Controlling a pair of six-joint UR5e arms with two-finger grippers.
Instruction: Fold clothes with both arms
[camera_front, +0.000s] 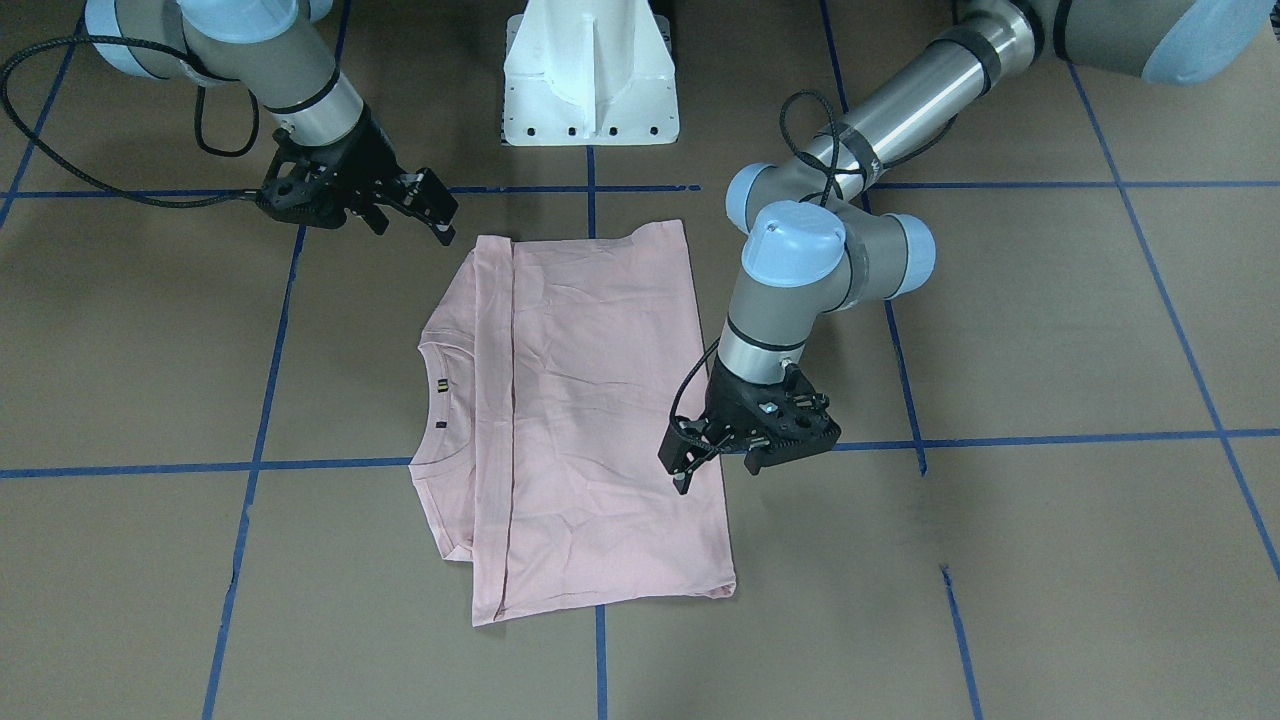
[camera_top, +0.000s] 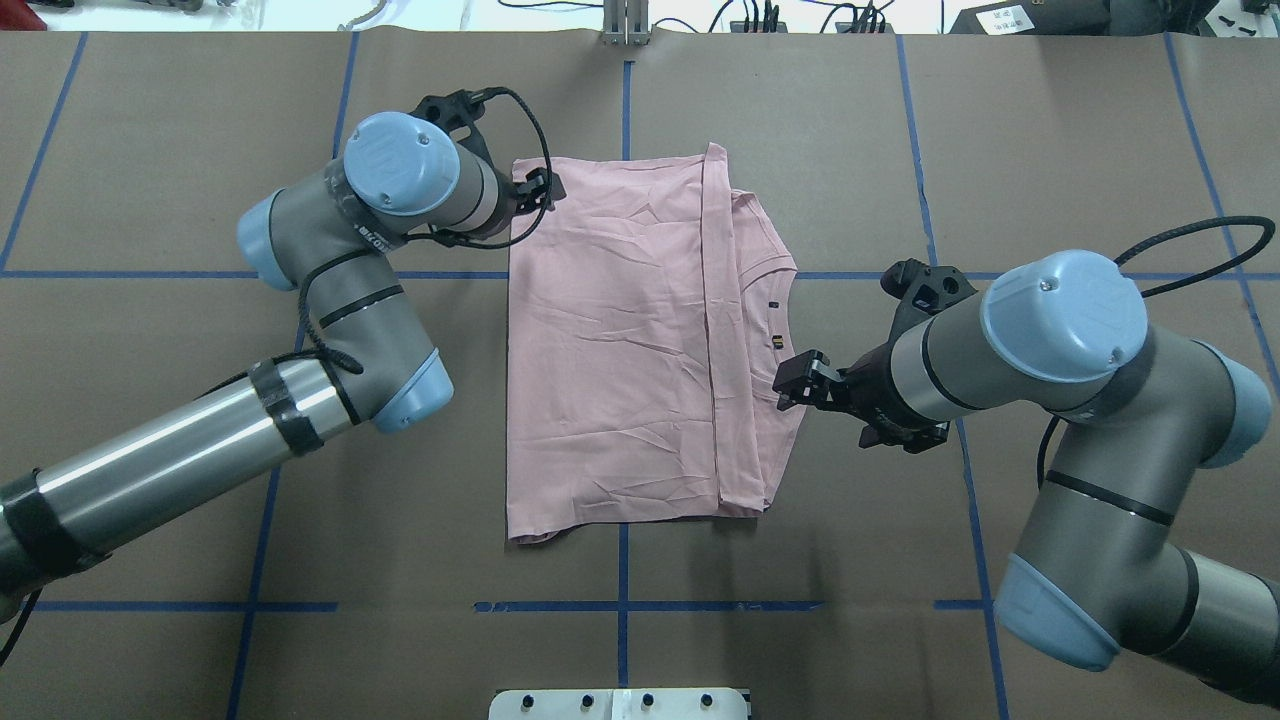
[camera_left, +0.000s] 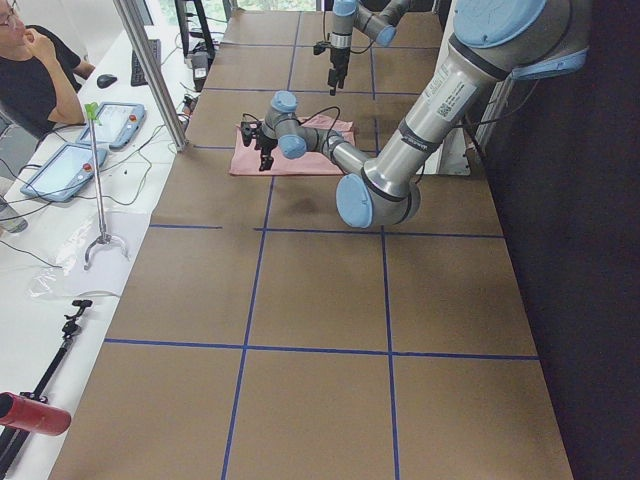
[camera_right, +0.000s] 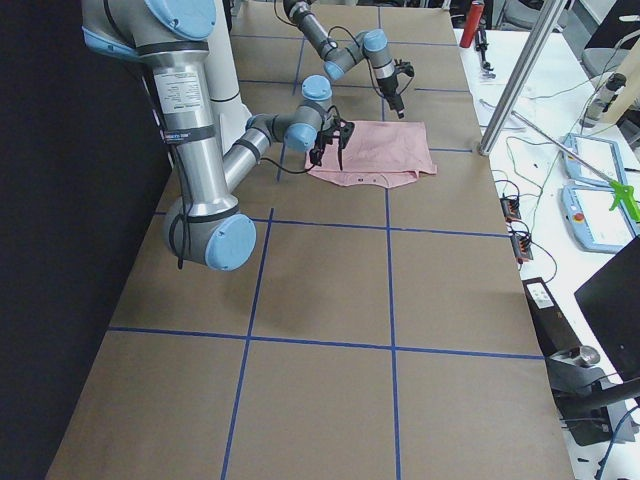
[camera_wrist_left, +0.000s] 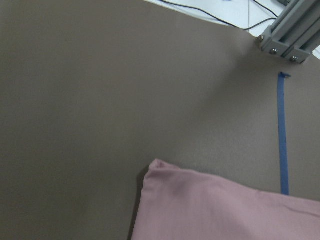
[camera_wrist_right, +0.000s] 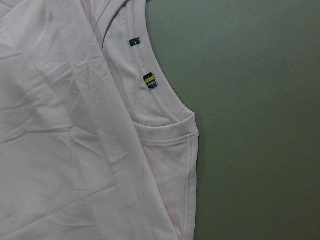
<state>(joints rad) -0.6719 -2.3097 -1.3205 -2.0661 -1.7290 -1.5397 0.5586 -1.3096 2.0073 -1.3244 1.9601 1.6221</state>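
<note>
**Gripper and Garment Positions**

Left gripper (camera_front: 715, 472): jaws spread, empty, poised above the far corner of the T-shirt (camera_top: 610, 340), on the side opposite the collar. The T-shirt lies flat and folded on the table (camera_top: 900, 560), collar toward the robot's right. Right gripper (camera_top: 788, 385): jaws parted, empty, just beside the collar-side edge, clear of the fabric.

The left grey metal jointed arm with light blue joint caps (camera_top: 180, 465) stretched forward across its side. Its wrist was bent so that the left black two-finger gripper (camera_front: 717, 476) slanted downward, jaws parted. The right grey metal jointed arm (camera_top: 1095, 480) was folded at the elbow and turned inward. The right black two-finger gripper (camera_front: 412, 228) was higher and nearly upright, its fingers likewise apart.
</note>
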